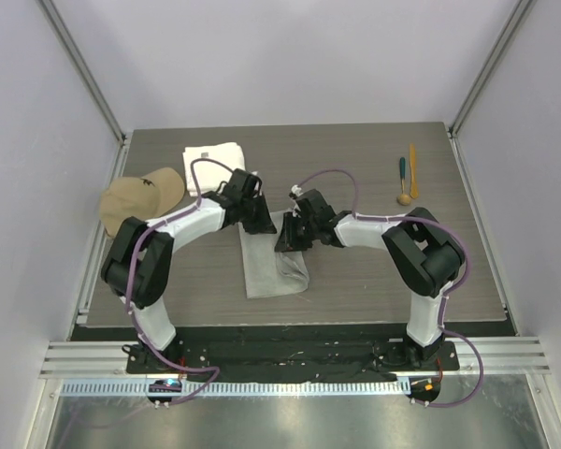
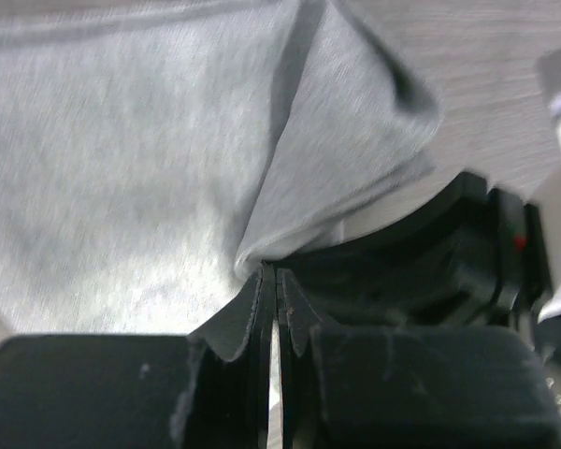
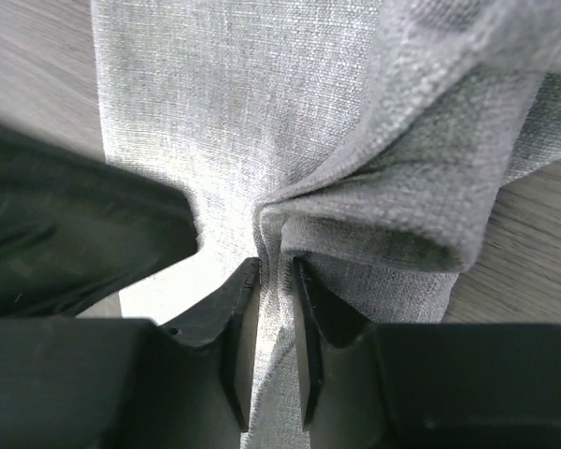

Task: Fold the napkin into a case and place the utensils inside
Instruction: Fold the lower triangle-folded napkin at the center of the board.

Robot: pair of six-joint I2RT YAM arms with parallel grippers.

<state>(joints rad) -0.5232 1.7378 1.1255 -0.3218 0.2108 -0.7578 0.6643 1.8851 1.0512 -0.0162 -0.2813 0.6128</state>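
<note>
The light-grey napkin (image 1: 273, 264) lies partly folded in the middle of the table, with only the right gripper at a fold of it. My left gripper (image 1: 259, 221) is shut and empty above the napkin; the left wrist view shows cloth (image 2: 168, 159) beneath the empty fingertips (image 2: 273, 273). My right gripper (image 1: 288, 236) is slightly open around a bunched fold of napkin (image 3: 290, 122), with cloth between its jaws (image 3: 276, 271). The utensils lie far right: teal-handled piece (image 1: 402, 168), orange-yellow stick (image 1: 413, 170), round tan wooden bowl (image 1: 404, 198).
A thick white towel (image 1: 211, 161) lies at the back left, and a tan cap (image 1: 140, 196) sits beside it near the table's left edge. The left arm's purple cable loops over the towel.
</note>
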